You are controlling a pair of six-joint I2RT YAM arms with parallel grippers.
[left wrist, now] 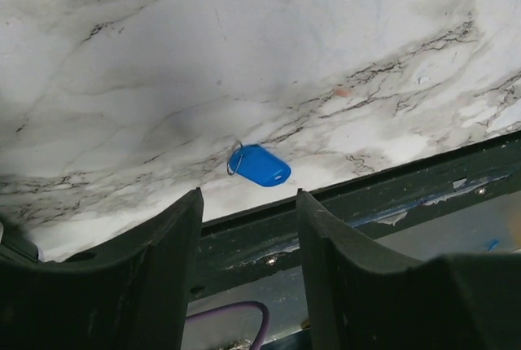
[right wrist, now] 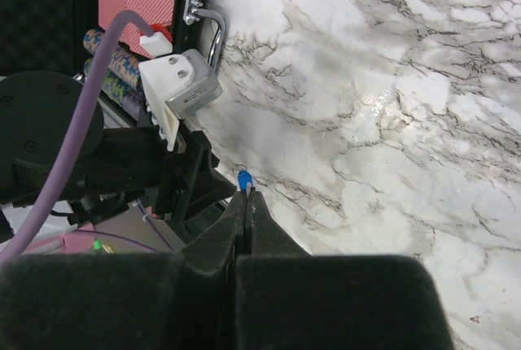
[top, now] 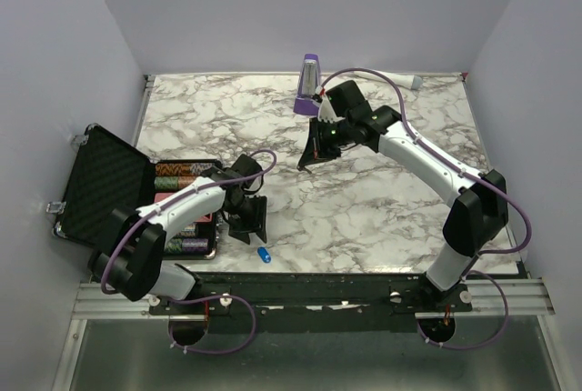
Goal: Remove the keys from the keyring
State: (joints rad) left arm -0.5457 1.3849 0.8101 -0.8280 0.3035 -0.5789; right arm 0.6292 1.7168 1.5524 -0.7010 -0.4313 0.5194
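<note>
Left gripper [top: 247,220] was open when I looked, its two dark fingers [left wrist: 163,269] spread apart with nothing between them. It hung low over the near edge of the white and grey marble table [top: 382,218]. To its left sat a black case [top: 100,182] with bumpy foam in its lid and rows of colourful striped things [top: 182,177] inside.

I saw the key tag lying flat on the table just past the finger tips, near the dark metal rail [left wrist: 423,179] and not touching the gripper. It was smooth, bright blue plastic, long and rounded. The keyring [left wrist: 234,159] was a thin silver wire loop at one end of that blue tag.

Further right, the right gripper [top: 307,162] was over the middle of the table, well apart from the key tag. Its fingers [right wrist: 269,244] were pressed tight together and held a small thin thing. Behind it stood a purple block [top: 309,86], and a white cylinder [top: 409,82] lay at the far edge.
</note>
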